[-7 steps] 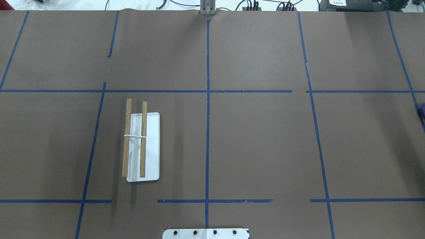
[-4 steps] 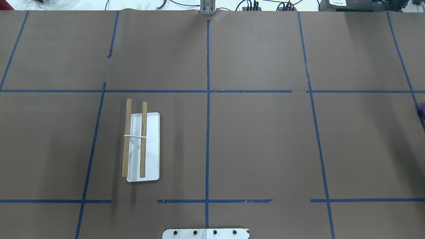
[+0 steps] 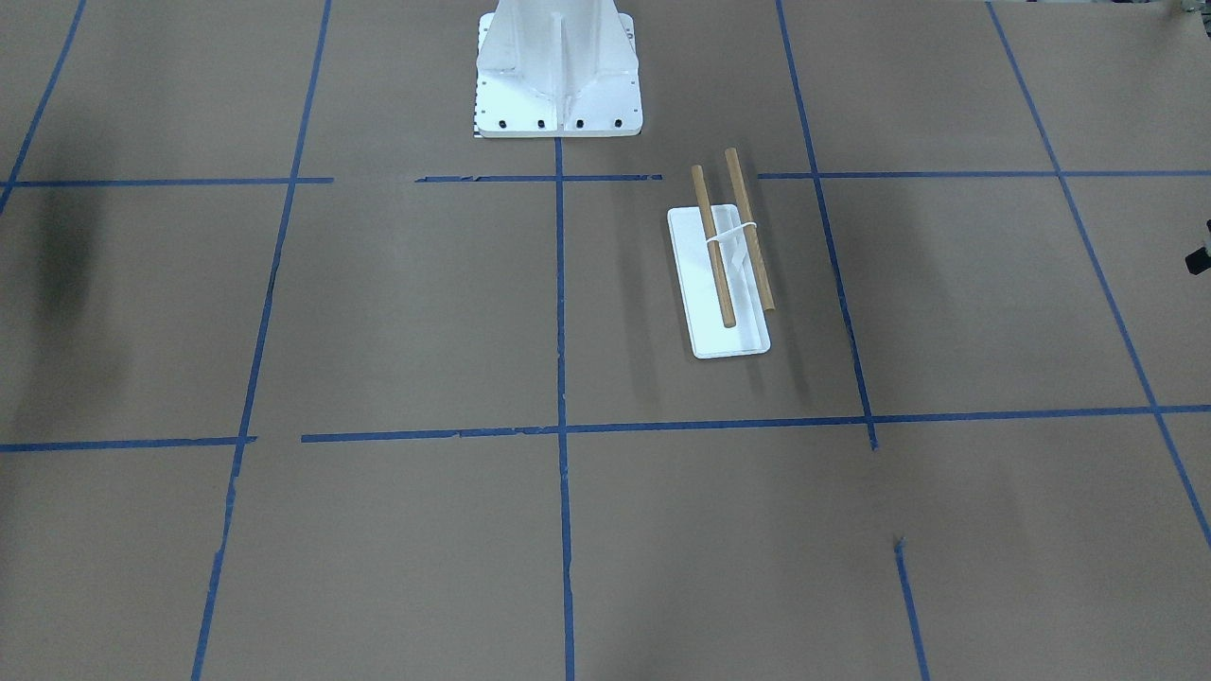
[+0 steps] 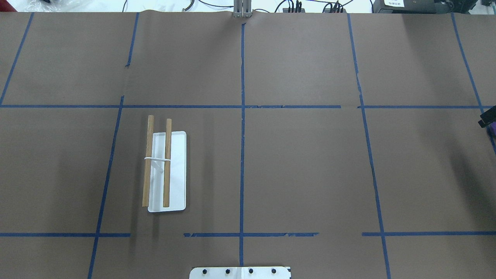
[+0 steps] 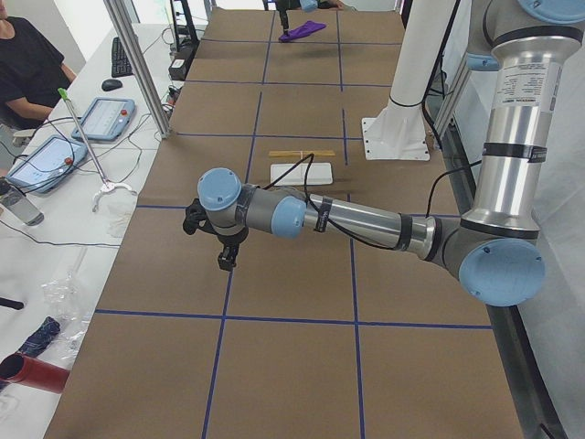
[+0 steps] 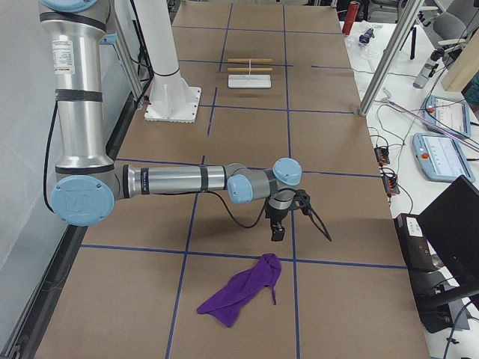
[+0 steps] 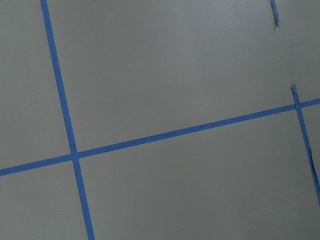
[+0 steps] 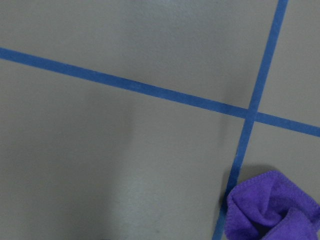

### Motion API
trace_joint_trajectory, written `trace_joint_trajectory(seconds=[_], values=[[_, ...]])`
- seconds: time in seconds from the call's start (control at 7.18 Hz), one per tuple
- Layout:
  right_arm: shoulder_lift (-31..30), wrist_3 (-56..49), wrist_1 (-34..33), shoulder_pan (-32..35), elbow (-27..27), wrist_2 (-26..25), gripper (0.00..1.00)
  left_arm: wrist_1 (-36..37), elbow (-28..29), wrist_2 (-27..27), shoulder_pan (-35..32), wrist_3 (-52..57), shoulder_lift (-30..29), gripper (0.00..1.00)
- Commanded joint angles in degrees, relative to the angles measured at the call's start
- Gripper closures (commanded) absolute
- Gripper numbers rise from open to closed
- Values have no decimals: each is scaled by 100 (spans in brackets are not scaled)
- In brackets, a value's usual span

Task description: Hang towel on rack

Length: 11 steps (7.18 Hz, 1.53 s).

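Observation:
The rack (image 4: 164,170) stands on the table's left half: two wooden dowels joined by a white bracket over a white tray base. It also shows in the front view (image 3: 724,255) and far off in the right view (image 6: 249,71). The purple towel (image 6: 239,292) lies crumpled at the table's right end, and its corner shows in the right wrist view (image 8: 272,207). My right gripper (image 6: 278,233) hangs just above the table beside the towel; I cannot tell whether it is open or shut. My left gripper (image 5: 224,262) hovers over bare table at the left end, its state unclear.
The white robot pedestal (image 3: 558,85) is bolted at the table's near middle edge. Blue tape lines grid the brown table. A person (image 5: 27,64), tablets and cables sit on a side bench beyond the far edge. An aluminium post (image 5: 137,64) stands there.
In the overhead view a dark part of my right gripper has come into sight at the right edge, by the towel. The rack has not moved.

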Motion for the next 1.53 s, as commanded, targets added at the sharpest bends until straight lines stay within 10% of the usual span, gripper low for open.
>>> trace_joint_trajectory(seconds=[0.0, 0.42, 0.56, 0.84, 1.39], values=[[20, -13, 929, -15, -977, -115, 5, -90, 5, -5, 0, -5, 5, 0], [47, 39, 1460, -32, -1403, -133, 18, -99, -13, -6, 0, 4, 5, 0], [47, 57, 1460, -32, -1395, -124, 61, -99, -39, -6, 0, -14, 5, 0], [47, 48, 1460, -32, -1369, -72, 100, -99, -48, -162, 0, -5, 5, 0], [30, 74, 1390, 46, -992, 532, 100, -90, -66, -243, 0, -5, -4, 0]])
